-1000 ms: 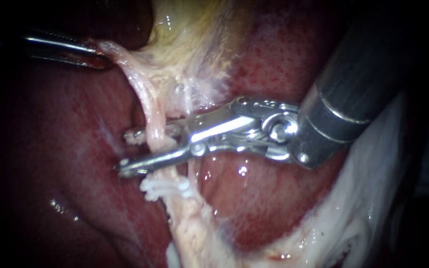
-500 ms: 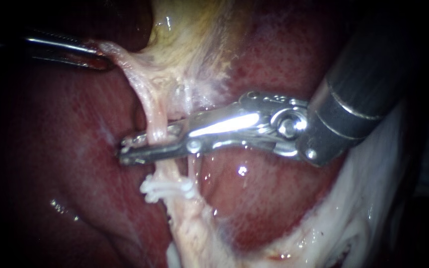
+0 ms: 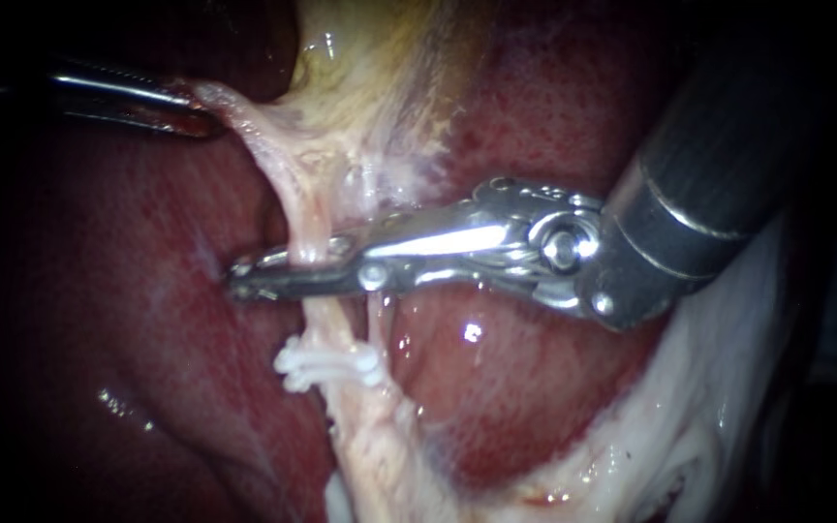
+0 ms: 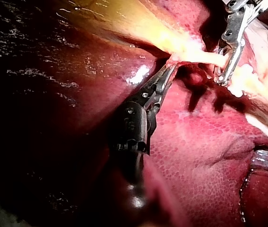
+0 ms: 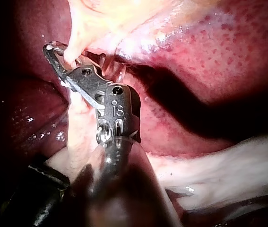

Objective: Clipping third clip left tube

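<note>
The pale left tube (image 3: 307, 228) runs down from the yellowish gallbladder (image 3: 380, 58) over the red liver (image 3: 128, 291). My right instrument (image 3: 241, 275) comes in from the upper right, and its metal jaws lie pressed together across this tube, shut on it. Just below them, white clips (image 3: 327, 365) sit on the same tube. A thinner strand (image 3: 376, 324) hangs to its right. My left instrument (image 3: 201, 108) at the upper left is shut on a fold of tissue near the gallbladder. In the right wrist view the jaws (image 5: 52, 50) pinch the tube (image 5: 74, 45).
White fatty tissue (image 3: 690, 436) lines the lower right edge of the liver. The right instrument's thick dark shaft (image 3: 719, 155) fills the upper right. In the left wrist view my left instrument (image 4: 170, 67) holds the stretched tissue, with the right instrument's jaws (image 4: 228, 52) just beyond.
The right instrument's jaws, standing apart around the tube a second ago, have closed down on it. The left instrument has held still.
</note>
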